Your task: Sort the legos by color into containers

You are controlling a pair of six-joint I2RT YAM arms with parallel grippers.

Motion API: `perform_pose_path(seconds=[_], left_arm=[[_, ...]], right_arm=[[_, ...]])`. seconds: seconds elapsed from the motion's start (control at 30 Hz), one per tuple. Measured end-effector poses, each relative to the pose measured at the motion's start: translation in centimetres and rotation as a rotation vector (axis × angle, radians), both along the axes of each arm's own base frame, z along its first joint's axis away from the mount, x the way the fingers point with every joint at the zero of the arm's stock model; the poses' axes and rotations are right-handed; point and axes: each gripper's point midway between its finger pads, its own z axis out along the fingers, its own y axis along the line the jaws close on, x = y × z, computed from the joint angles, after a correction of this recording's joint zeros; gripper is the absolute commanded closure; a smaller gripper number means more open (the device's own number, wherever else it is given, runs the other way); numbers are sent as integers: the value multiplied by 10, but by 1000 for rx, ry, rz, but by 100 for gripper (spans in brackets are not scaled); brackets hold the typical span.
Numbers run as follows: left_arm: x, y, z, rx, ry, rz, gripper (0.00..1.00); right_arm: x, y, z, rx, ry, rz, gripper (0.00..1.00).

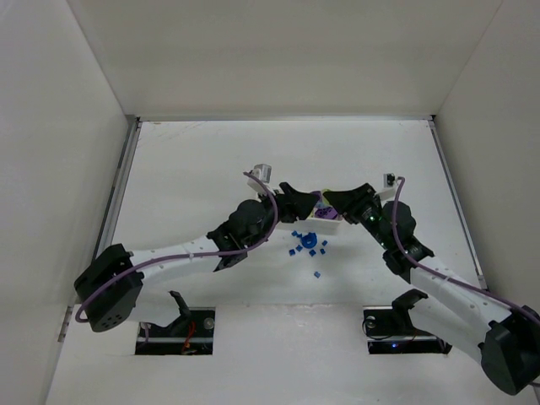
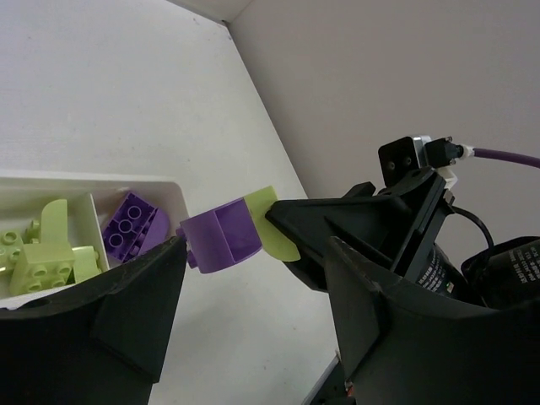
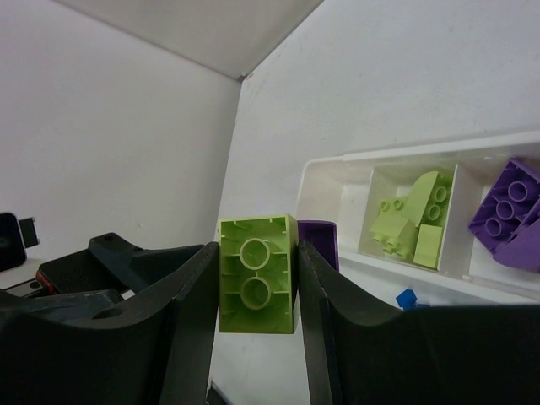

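Clamped between the fingers [image 3: 190, 321] of the right jaws is a green brick [image 3: 256, 274]. Its hollow underside, with two round tubes, faces the wrist camera. The jaws are closed to the brick's width and press on its two long sides. Just past their tips a purple block [image 3: 319, 240] peeks out from behind the brick, touching it.

The left jaws stand wide apart and hold nothing. The purple block [image 2: 221, 240] hangs just beyond their tips, close to the left-hand finger [image 2: 126, 312] (whether it touches that finger I cannot tell). The block's far end sits flush against the green brick, held by the right jaws opposite.

Ahead and to the left of the left jaws lies the tray [image 2: 126, 181]. Its end compartment holds a purple brick [image 2: 131, 226], and the next one holds green bricks [image 2: 38, 253]. From the right jaws the tray lies ahead and to the right.

From above, the two pairs of jaws meet tip to tip over the bench [image 1: 194, 169], with the tray right beside them. Blue pieces [image 1: 308, 243] lie scattered on the near side of both jaws, towards the arm bases.
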Motion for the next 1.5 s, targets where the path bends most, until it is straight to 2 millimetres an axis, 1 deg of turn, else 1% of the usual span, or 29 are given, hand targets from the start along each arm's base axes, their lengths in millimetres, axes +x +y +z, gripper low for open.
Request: perform_pose_path(seconds=[0.1, 0.17, 0.23, 0.33, 0.53, 0.6, 0.87, 1.03, 1.13, 1.27, 1.37, 1.5], left_arm=[[0, -1, -3, 3, 7, -4, 43], [1, -1, -7, 11, 16, -3, 43], [2, 1, -12, 26, 31, 2, 42], [3, 3, -20, 46, 56, 8, 37], [8, -2, -44, 87, 116, 13, 37], [10, -4, -46, 88, 124, 15, 37], [11, -10, -42, 57, 132, 6, 44], [13, -11, -37, 18, 139, 17, 44], [17, -7, -36, -18, 143, 49, 44], [20, 0, -42, -59, 173, 84, 42], [26, 6, -44, -85, 200, 109, 42], [35, 13, -42, -130, 232, 137, 45]], right_arm=[[0, 3, 3, 1, -5, -1, 74], [0, 5, 5, 3, -10, -3, 74], [0, 4, 5, 2, -10, -11, 74], [1, 3, 6, 2, -11, -20, 74], [1, 4, 4, -3, -9, -18, 74], [2, 5, 1, -8, -2, -20, 74], [2, 5, 4, -1, -9, -22, 74], [3, 6, 6, 8, -17, -20, 74], [3, 9, 6, 9, -16, -14, 74], [4, 9, 2, 2, -6, -13, 74], [4, 10, 3, 4, -9, -13, 74], [4, 10, 4, 6, -12, -10, 74]])
